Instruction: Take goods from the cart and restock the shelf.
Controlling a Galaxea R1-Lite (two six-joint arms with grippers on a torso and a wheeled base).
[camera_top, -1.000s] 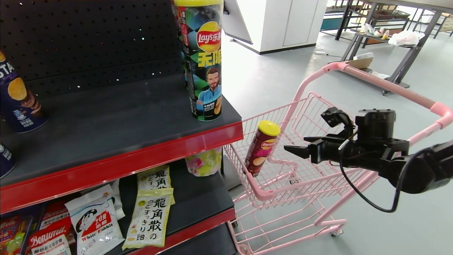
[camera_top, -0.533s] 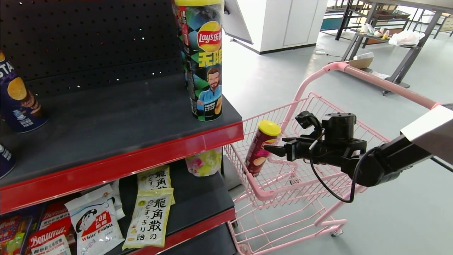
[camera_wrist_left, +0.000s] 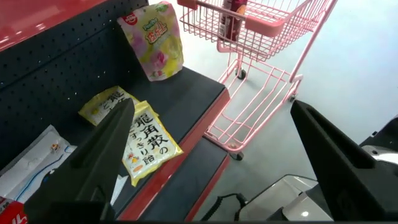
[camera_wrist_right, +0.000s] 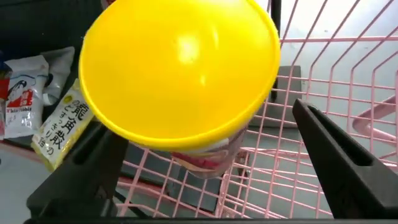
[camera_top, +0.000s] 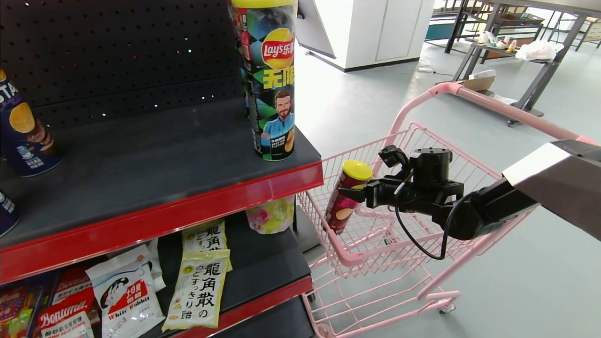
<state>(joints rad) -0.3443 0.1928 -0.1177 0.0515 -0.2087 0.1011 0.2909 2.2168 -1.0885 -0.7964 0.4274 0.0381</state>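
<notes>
Right hand (camera_top: 351, 192), fingers apart, straddles the leaning chip can (camera_top: 342, 207) at its lid in the pink cart (camera_top: 348, 257), poised to clamp.

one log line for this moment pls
phase: pre-grasp | target: maroon cylindrical yellow-lidded chip can, leaning in pink wire cart | right pincer: open, either side of its lid | left pincer: open, near lower shelf

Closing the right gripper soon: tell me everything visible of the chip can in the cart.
The chip can is a tall tube, dark red with a printed label, capped by a yellow plastic-looking lid. It leans tilted in the pink cart basket's corner nearest the shelf, lid uppermost, base down among the wires. The right gripper is open at its upper end, a finger either side of the lid; contact unclear.
</notes>
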